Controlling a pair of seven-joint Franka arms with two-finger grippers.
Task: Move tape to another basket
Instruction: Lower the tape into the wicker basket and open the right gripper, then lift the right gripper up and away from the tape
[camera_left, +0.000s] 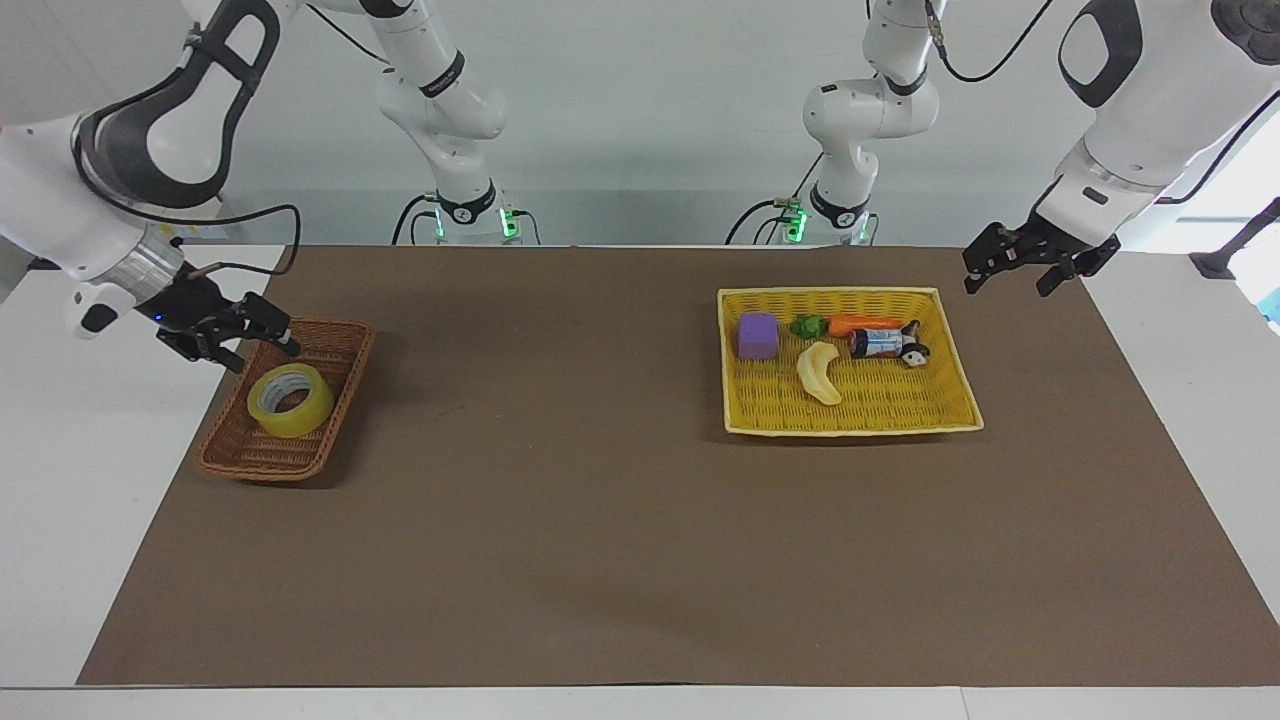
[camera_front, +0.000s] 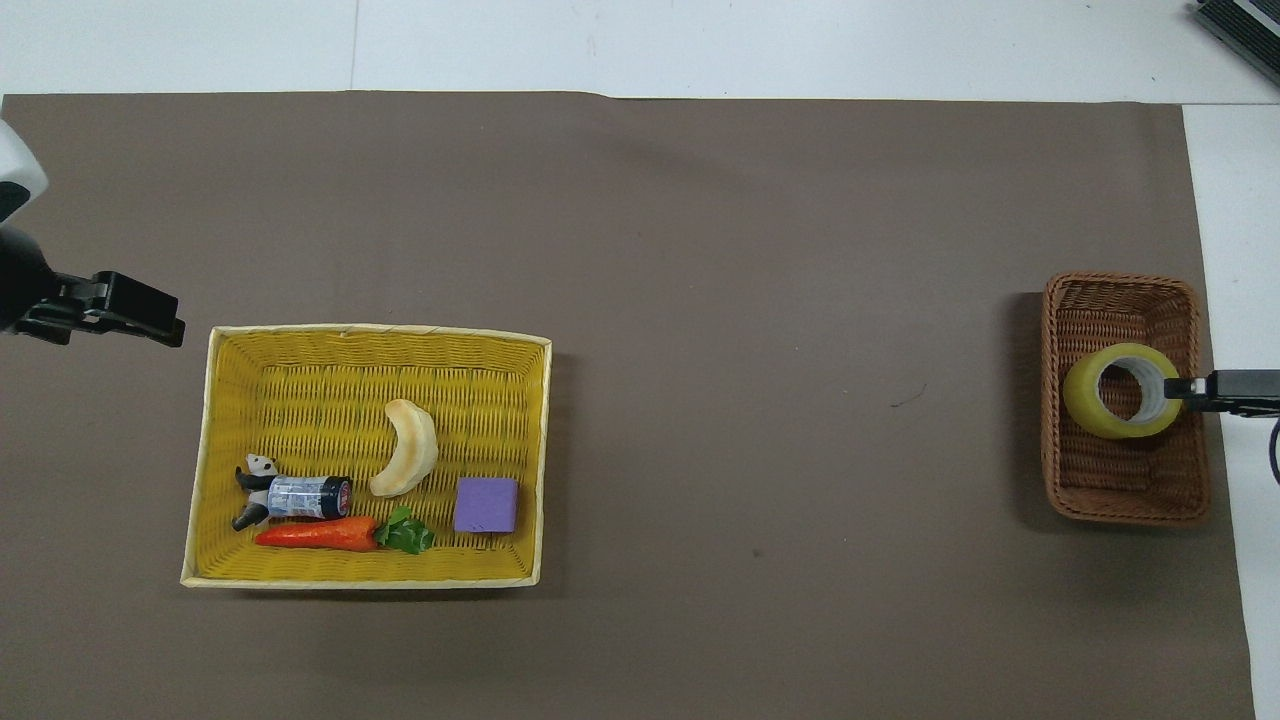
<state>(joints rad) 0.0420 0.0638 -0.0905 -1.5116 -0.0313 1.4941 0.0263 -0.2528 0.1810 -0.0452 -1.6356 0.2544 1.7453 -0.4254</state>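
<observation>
1. Tape (camera_left: 290, 400) lies tilted in the brown wicker basket (camera_left: 255, 462) at the right arm's end of the brown mat (camera_left: 620, 540)
2. Right gripper (camera_left: 240, 340) is rising well above the basket's rim, fingers spread, holding nothing: the drop looks done
3. Current move: lifting clear
4. Left gripper (camera_left: 1035, 268) waits released near the yellow basket (camera_left: 850, 425)
5. White table (camera_left: 60, 560); pale wall (camera_left: 650, 120)

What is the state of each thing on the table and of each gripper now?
tape: tilted in the brown basket, not held.
brown basket: upright, holds only the tape.
yellow basket: holds the other things.
right gripper: open, rising well above the brown basket's edge.
left gripper: open, empty, waits near the yellow basket's corner.
</observation>
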